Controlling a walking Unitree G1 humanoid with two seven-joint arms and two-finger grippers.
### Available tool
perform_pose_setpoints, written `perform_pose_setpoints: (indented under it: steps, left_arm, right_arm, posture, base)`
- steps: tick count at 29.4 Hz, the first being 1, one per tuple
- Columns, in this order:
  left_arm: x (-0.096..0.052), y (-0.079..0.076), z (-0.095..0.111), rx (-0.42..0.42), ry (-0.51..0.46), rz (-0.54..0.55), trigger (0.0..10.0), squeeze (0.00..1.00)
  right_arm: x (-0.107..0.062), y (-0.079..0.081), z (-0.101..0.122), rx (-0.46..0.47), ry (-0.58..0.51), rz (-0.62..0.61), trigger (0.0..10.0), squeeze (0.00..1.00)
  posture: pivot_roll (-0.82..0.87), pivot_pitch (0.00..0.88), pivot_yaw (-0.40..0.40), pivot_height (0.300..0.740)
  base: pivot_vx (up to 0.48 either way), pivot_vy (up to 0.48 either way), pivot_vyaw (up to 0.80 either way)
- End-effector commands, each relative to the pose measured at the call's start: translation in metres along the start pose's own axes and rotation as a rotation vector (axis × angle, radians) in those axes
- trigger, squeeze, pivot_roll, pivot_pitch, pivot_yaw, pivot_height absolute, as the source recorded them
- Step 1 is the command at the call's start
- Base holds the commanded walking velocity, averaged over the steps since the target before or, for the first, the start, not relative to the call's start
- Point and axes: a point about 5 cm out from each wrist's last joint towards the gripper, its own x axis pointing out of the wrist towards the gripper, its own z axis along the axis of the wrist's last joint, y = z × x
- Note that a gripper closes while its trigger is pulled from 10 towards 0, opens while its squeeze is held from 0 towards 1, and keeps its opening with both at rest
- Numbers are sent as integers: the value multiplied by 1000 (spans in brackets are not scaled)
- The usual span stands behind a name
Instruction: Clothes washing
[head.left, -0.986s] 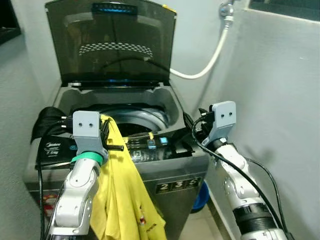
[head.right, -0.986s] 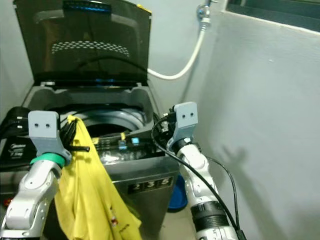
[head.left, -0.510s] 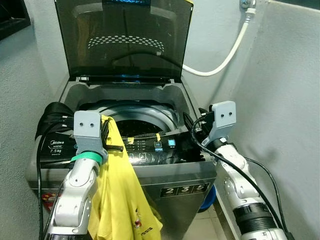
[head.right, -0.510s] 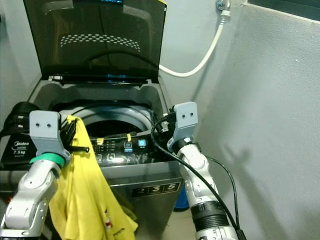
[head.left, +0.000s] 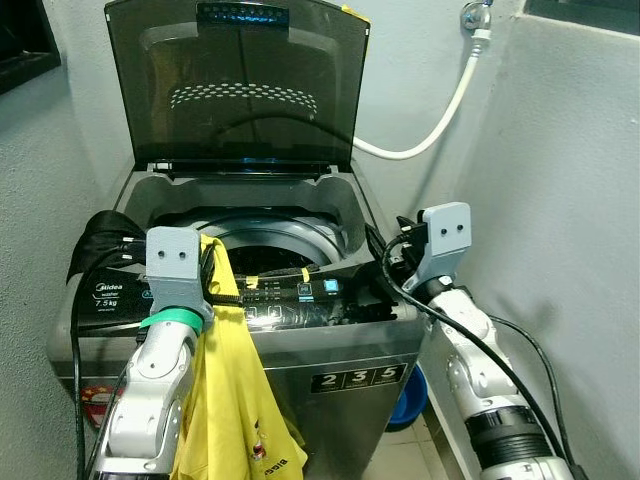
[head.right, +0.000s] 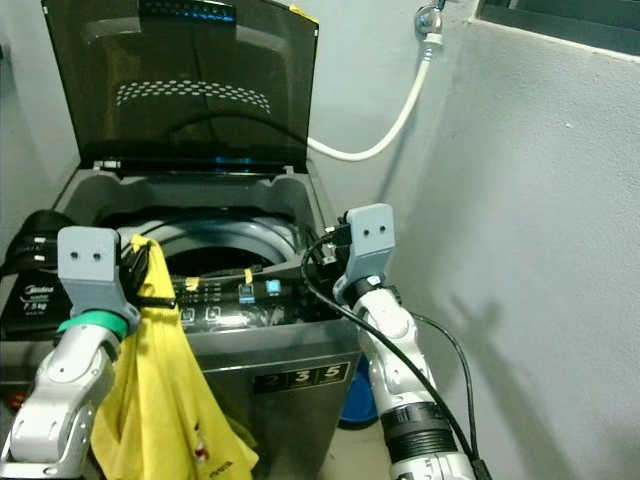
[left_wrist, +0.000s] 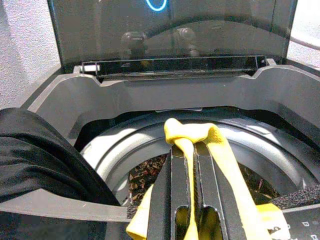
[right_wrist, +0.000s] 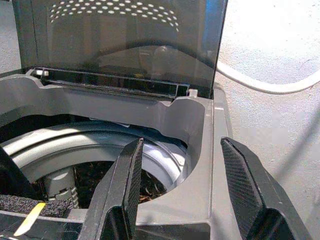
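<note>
Yellow garment (head.left: 235, 400) ran off the frame's bottom edge, clamped in the left gripper (left_wrist: 192, 165); right gripper (right_wrist: 187, 175) gaped empty over the washing machine (head.left: 340, 350).

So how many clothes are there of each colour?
Yellow: 1, the yellow shirt gripped by the left gripper at the washing machine
Black: 1, the black garment on the machine's left edge
Total: 2

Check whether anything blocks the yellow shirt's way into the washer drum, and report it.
Nothing visible does. The left gripper holds the yellow cloth shirt at the grey top-loading washer's front edge; the dark tinted lid stands raised and the drum opening lies uncovered just beyond.
</note>
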Motion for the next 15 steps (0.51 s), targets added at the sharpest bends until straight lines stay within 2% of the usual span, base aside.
perform_pose_setpoints:
  steps: [1,15]
  left_arm:
    - [-1,2,-5,21,13,10,10000,0]
    - [-1,2,-6,36,10,13,10000,0]
  right_arm:
    - [-3,0,-5,3,17,-6,10000,0]
    - [-2,-1,-5,3,20,-3,10000,0]
  posture:
    - [3,20,-23,740]
    - [-1,20,-21,740]
  base:
    - [0,0,0]
    - [0,0,0]
